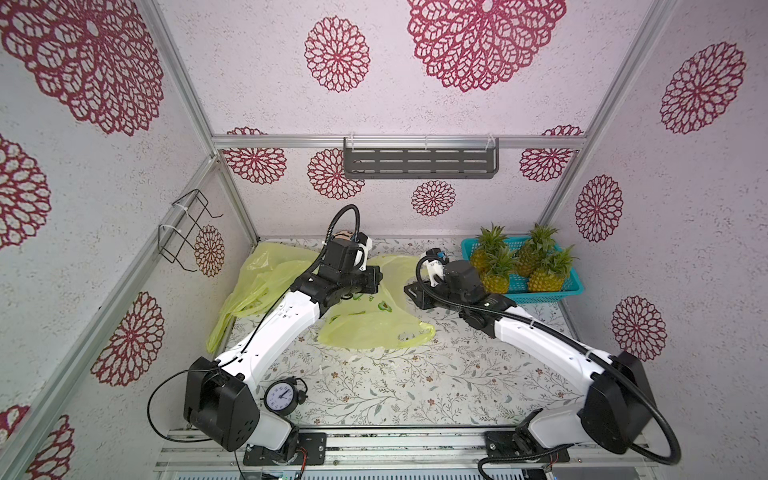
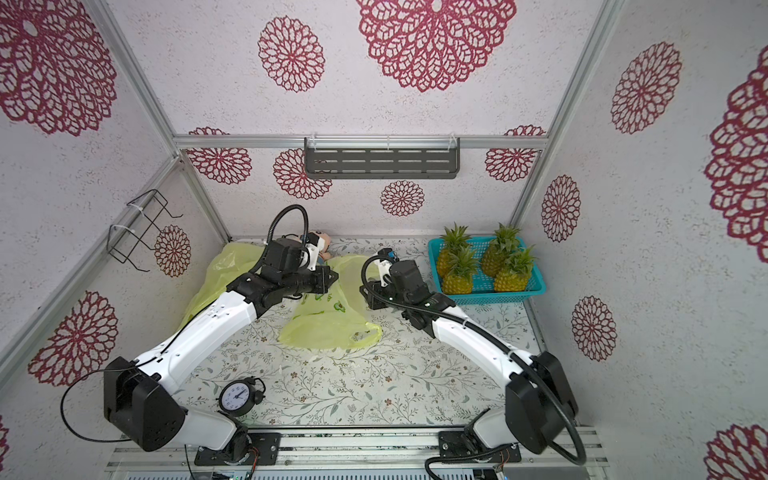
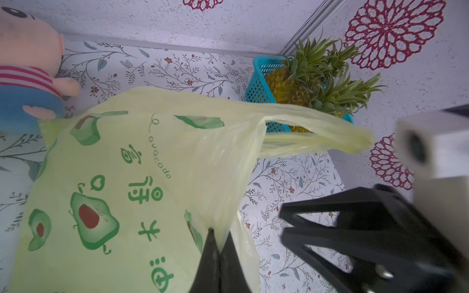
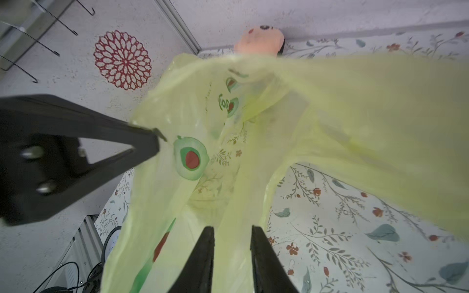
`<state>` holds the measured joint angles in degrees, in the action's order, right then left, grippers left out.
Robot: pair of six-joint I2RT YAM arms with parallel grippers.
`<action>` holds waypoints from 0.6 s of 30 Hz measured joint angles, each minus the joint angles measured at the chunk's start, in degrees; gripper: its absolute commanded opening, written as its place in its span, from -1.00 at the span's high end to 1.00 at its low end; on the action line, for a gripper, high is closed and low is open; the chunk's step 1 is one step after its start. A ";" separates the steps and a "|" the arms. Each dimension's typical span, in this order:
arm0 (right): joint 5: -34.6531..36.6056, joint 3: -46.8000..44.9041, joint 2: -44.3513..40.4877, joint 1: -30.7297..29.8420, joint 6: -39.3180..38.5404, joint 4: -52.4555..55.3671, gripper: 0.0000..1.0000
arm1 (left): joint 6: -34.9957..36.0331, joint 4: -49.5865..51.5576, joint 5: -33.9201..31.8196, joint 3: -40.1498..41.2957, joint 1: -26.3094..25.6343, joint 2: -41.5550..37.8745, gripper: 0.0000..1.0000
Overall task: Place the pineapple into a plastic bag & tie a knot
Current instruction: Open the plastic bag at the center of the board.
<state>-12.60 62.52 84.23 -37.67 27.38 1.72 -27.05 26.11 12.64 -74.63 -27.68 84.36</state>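
The left end effector (image 3: 220,236) is pinched together on the bag (image 3: 121,177), with a fold of yellow film caught right at its tips. In both top views the wrist covers that grip. The right end effector (image 4: 232,229) has its fingers a slim gap apart. Film shows through the gap, and I can't tell whether it touches. Much of the right wrist view is blurred film. The soft toy (image 3: 28,76) is cut off at the frame edge, and from above it's mostly hidden behind the left arm. Four pineapples (image 1: 521,266) stand in the blue basket (image 1: 575,286) at the back right, near the wall and apart from the bag. A bag handle (image 3: 330,126) stretches toward them. More yellow bags (image 1: 257,282) crowd the left edge, and a clock (image 1: 282,395) stands front left. Open bench (image 1: 436,386) lies in front, between the arms.
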 measured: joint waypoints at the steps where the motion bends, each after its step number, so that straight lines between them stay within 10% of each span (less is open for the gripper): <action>1: -0.61 0.22 2.03 0.00 0.33 -0.94 0.50 | 0.00 -0.04 0.09 0.00 0.04 0.00 1.00; 12: 7.74 -4.57 11.19 0.39 2.69 -7.02 0.58 | 0.04 0.72 -1.22 1.36 2.89 -3.50 1.00; 18: 10.49 -6.08 11.04 1.14 2.32 -6.67 0.24 | -0.17 -0.15 0.02 2.36 3.85 -4.00 1.00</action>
<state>-2.11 56.45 95.26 -36.53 29.69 -4.95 -27.22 25.96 12.67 -72.27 -23.83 80.36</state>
